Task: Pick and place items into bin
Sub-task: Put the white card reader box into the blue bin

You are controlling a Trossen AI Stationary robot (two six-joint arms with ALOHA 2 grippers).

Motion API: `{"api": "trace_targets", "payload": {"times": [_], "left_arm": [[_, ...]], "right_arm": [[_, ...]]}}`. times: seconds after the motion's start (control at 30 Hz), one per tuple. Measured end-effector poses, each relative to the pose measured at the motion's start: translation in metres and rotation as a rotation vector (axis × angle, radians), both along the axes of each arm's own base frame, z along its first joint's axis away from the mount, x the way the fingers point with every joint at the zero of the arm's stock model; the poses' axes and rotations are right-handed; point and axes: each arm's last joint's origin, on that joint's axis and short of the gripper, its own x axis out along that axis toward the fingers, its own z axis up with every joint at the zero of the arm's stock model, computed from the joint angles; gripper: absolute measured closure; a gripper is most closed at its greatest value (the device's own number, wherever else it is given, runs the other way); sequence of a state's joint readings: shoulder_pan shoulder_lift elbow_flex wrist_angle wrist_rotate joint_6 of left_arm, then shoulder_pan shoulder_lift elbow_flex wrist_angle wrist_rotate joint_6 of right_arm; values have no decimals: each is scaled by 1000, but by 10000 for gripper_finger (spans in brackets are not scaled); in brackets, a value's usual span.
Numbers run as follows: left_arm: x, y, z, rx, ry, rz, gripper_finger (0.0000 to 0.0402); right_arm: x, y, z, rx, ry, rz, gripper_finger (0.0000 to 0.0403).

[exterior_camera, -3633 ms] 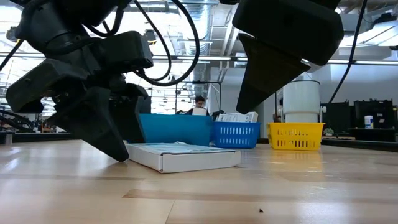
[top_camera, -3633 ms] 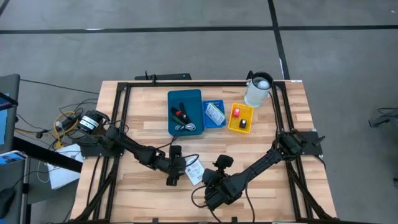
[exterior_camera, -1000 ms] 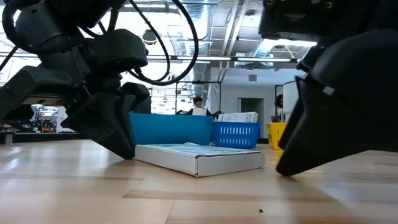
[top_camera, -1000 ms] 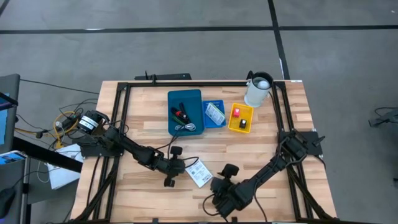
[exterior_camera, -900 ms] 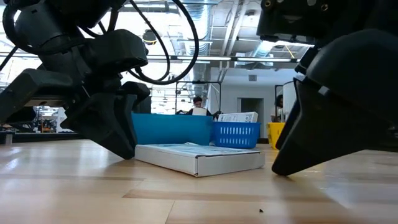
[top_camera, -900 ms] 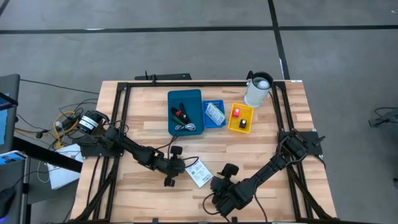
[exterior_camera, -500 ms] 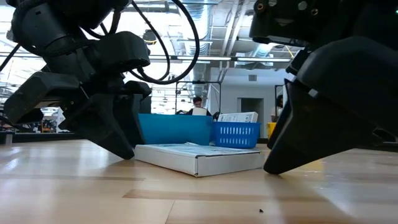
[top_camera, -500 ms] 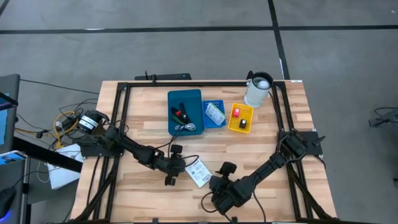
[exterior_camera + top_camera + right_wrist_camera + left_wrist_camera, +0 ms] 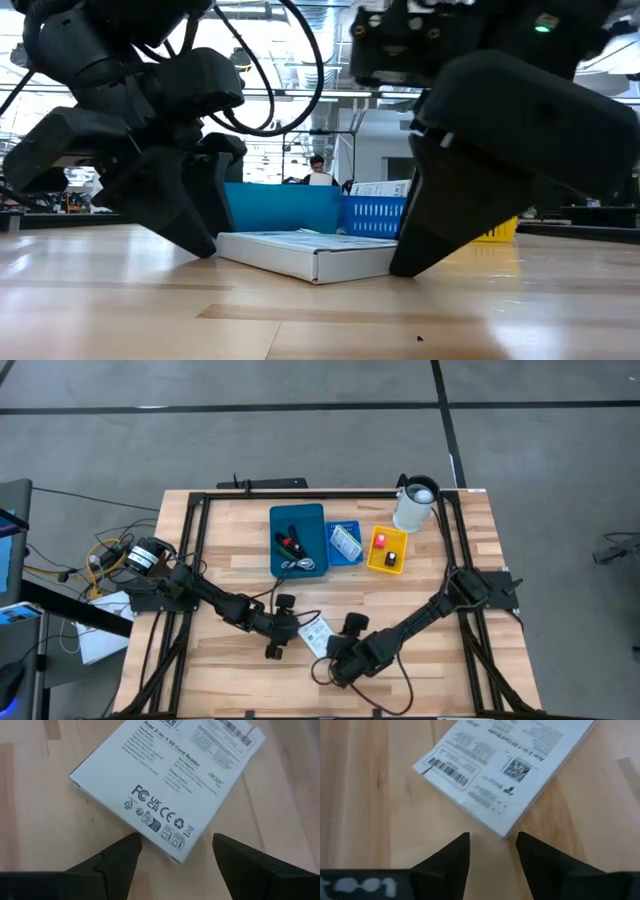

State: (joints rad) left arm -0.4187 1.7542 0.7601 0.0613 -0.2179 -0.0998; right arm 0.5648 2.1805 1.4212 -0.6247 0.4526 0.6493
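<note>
A white printed flat packet (image 9: 313, 635) lies flat on the wood table, between both grippers. My left gripper (image 9: 283, 630) stands open at its left side; in the left wrist view the left gripper (image 9: 492, 842) has a corner of the packet (image 9: 505, 831) just ahead of its gap. My right gripper (image 9: 335, 650) stands open at the packet's near-right side; in the right wrist view the right gripper (image 9: 176, 841) has a packet corner (image 9: 172, 855) between its fingers with bare wood on both sides. In the low view the packet (image 9: 310, 250) sits between the two dark grippers.
At the far side stand a blue bin (image 9: 298, 540) holding a black cable and small pieces, a small blue basket (image 9: 345, 543) with a white packet, a yellow bin (image 9: 387, 550) with red and black pieces, and a white jug (image 9: 415, 505). A black frame borders the table.
My right gripper has come down to the table by the packet, and now stands with its open fingers around the packet's near corner. The packet has shifted and turned a little.
</note>
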Motion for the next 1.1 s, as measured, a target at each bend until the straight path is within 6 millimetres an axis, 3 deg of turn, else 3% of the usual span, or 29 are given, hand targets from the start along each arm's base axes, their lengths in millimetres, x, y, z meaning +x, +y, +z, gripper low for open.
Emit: {"api": "trace_targets", "payload": {"times": [0.27, 0.57, 0.7, 0.9, 1.1], "left_arm": [[1, -1, 0, -22, -7, 2, 244], [2, -2, 2, -44, -34, 25, 244], [2, -2, 2, -45, -39, 26, 244], [3, -2, 2, -46, -43, 27, 255], [2, -2, 3, -45, -39, 27, 312]], "right_arm": [[12, -10, 1, 133, 14, -5, 174], [22, -10, 1, 157, -43, 76, 312], [24, -11, 2, 137, -60, 102, 351], [26, -13, 2, 108, -78, 122, 360], [28, -15, 3, 93, -90, 117, 359]]}}
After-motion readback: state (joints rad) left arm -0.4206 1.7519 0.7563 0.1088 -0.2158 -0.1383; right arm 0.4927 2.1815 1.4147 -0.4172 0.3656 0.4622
